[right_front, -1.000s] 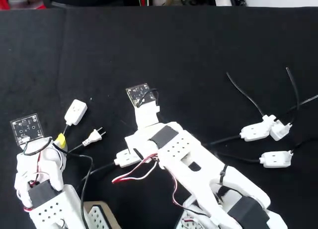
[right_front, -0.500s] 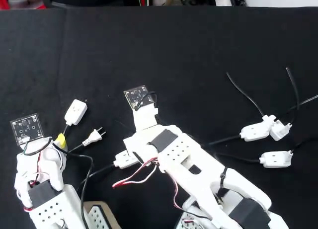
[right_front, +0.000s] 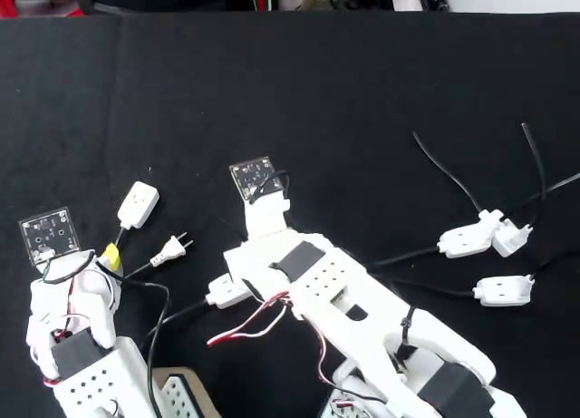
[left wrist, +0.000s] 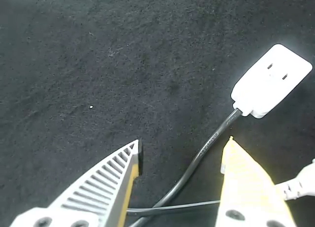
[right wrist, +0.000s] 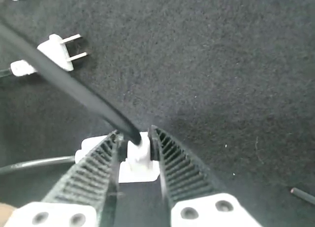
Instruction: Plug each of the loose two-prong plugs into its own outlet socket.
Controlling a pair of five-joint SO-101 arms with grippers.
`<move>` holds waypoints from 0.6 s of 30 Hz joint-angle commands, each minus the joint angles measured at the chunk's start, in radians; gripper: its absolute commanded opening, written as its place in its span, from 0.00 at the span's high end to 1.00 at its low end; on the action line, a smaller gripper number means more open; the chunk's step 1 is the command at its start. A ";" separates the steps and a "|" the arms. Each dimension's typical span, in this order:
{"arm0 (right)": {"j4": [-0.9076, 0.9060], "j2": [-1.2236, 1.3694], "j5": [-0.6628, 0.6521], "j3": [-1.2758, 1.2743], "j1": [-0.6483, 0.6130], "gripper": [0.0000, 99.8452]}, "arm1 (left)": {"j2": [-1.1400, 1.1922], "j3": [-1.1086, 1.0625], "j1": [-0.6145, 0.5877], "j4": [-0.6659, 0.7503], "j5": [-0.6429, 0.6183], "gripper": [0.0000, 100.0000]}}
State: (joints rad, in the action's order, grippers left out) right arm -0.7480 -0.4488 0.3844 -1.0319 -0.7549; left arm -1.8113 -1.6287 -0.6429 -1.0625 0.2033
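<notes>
A loose two-prong plug [right_front: 172, 247] lies at the front left, and a white outlet socket [right_front: 138, 205] lies just beyond it. My right gripper [right wrist: 135, 134] is shut on a white connector [right wrist: 139, 165] with a black cord; whether it is a plug or a socket is hidden. That connector [right_front: 225, 292] sits under the right arm, right of the loose plug [right wrist: 59, 49]. Near the table, my left gripper [left wrist: 179, 153] is open, astride the socket's black cord [left wrist: 206, 148], short of the socket [left wrist: 270, 81]. Its yellow finger [right_front: 111, 254] is beside the plug.
Three more white connectors with black cords lie at the right: two touching [right_front: 471, 238], [right_front: 509, 238] and one alone [right_front: 503, 291]. Thin black wires [right_front: 449, 173] trail behind them. The right arm [right_front: 344, 300] spans the front centre.
The right arm has edged slightly, carrying the held connector a little to the left. The left arm, plug and socket have not moved.
</notes>
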 commanded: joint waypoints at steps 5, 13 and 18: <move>-0.103 0.007 -0.064 -0.024 -0.028 0.99 | -0.006 0.005 -0.008 0.000 0.008 0.73; -0.129 0.005 -0.091 -0.010 -0.029 0.98 | -0.006 0.005 -0.008 0.000 0.008 0.73; -0.227 0.005 -0.092 0.064 -0.029 0.98 | -0.006 0.005 -0.008 0.000 0.008 0.73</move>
State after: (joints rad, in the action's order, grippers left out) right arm -0.8677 -0.4519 0.3061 -0.9966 -0.7564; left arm -1.8113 -1.6287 -0.6429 -1.0625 0.2033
